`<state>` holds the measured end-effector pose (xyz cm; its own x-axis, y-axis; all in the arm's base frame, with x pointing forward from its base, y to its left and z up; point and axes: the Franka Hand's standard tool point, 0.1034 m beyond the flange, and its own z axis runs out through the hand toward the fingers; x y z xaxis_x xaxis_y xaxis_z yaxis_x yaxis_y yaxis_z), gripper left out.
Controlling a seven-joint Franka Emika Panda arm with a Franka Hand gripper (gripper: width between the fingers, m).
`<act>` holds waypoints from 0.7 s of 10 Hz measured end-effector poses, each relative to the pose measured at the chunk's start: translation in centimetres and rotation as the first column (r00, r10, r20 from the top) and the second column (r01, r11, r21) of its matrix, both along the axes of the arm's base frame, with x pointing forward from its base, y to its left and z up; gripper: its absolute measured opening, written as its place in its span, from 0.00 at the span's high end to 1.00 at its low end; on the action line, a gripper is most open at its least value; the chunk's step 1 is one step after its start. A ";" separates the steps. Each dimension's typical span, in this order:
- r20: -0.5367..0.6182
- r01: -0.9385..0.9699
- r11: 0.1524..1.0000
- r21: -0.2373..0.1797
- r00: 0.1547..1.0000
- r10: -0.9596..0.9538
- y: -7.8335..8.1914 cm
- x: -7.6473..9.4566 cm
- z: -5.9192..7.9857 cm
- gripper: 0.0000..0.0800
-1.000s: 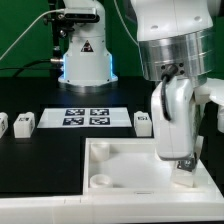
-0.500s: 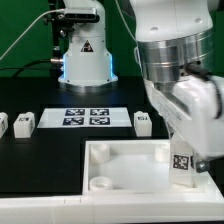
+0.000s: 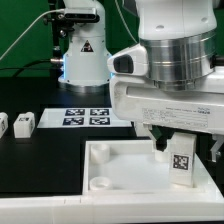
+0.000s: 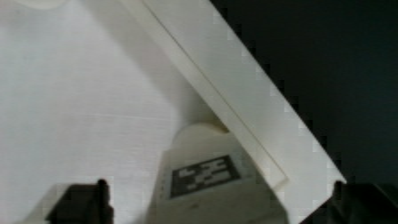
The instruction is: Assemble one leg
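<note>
A: Now, sweep from the exterior view's left with me. What do you see first?

B: You have two spare legs [image 3: 18,122] standing on the black table [image 3: 40,165] at that far edge, well apart from the work. Next comes the marker board [image 3: 88,117], flat on the table, with the robot's base [image 3: 84,55] behind it.

A: And past that?

B: You reach the large white panel [image 3: 125,165], lying with its rimmed side up and a round socket [image 3: 100,182] near its corner. My guess is it lies that way so the sockets face upward to take the legs.

A: Where is the leg you are working on?

B: At the exterior view's right, over the panel. The gripper [image 3: 172,150] hangs there open, with the leg [image 3: 181,161] between its fingers, upright, tag facing the exterior camera, its lower end on the panel's floor.

A: How do the fingers stand?

B: Open around the leg. In the wrist view the two dark fingertips [image 4: 82,198] flank the leg [image 4: 217,172], clear of it. Standing upright probably keeps it lined up for a socket.

A: How does the leg look?

B: It's a small white block with a flat upper end and a square black-and-white tag on one face.
</note>
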<state>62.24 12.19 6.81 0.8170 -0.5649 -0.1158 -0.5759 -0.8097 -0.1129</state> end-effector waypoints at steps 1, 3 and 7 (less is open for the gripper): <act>-0.012 0.073 0.997 0.000 0.997 -0.073 0.1 0.0 0.0 0.48; -0.051 0.309 0.951 -0.007 0.950 -0.309 0.2 0.0 0.0 0.64; -0.119 0.726 0.686 -0.047 0.678 -0.726 0.0 0.3 0.0 0.64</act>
